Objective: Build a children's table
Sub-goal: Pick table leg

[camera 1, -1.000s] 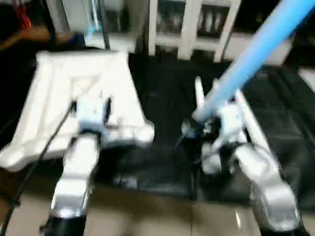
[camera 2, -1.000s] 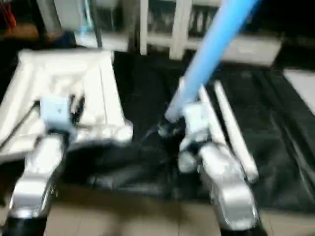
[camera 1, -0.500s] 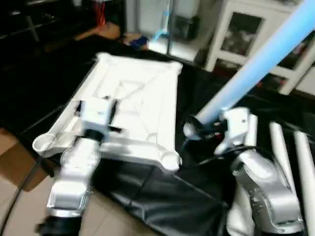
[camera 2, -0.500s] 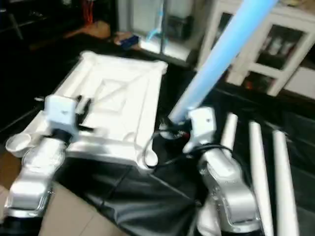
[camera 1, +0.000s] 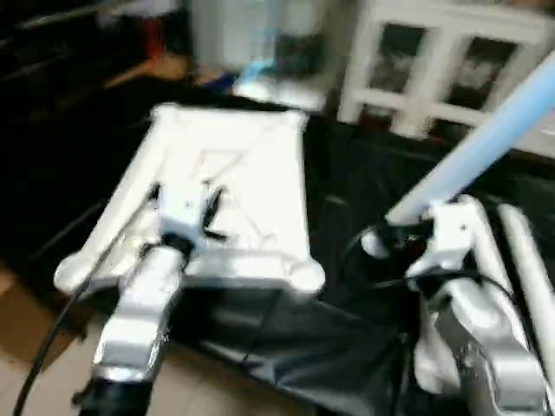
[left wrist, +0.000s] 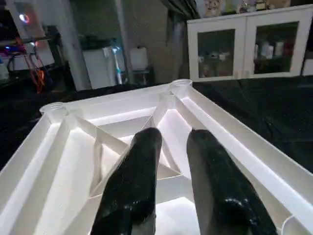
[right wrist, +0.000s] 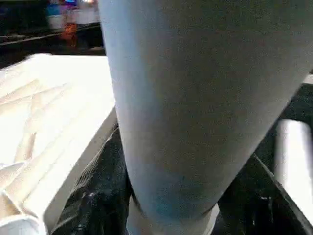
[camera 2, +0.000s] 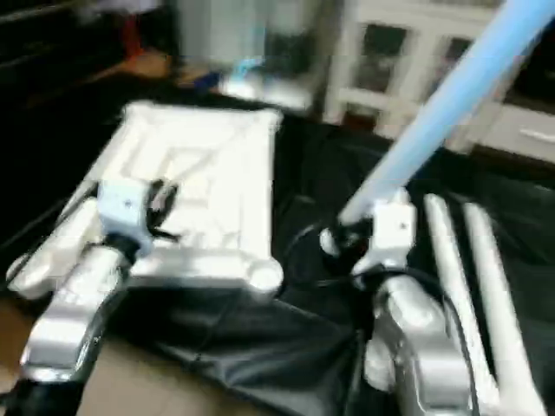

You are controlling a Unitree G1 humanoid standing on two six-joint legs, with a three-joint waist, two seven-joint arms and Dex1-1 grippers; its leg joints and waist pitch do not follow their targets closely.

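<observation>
The tabletop (camera 1: 227,186) is lying ribs-up on the black counter (camera 1: 364,186). The left tool (left wrist: 168,183) is hovering over its ribs, fingers slightly parted, holding nothing. Beside the tabletop, the right tool (camera 2: 347,238) is gripping a leg (camera 1: 486,143) tilted upward.

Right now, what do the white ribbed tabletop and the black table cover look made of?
White ribbed tabletop: looks like moulded plastic, smooth with a slight sheen; thin ribs and rounded corner sockets cast in one piece. Black table cover: seemingly thin plastic sheet or film; glossy wrinkles, draping over the edge.
</observation>
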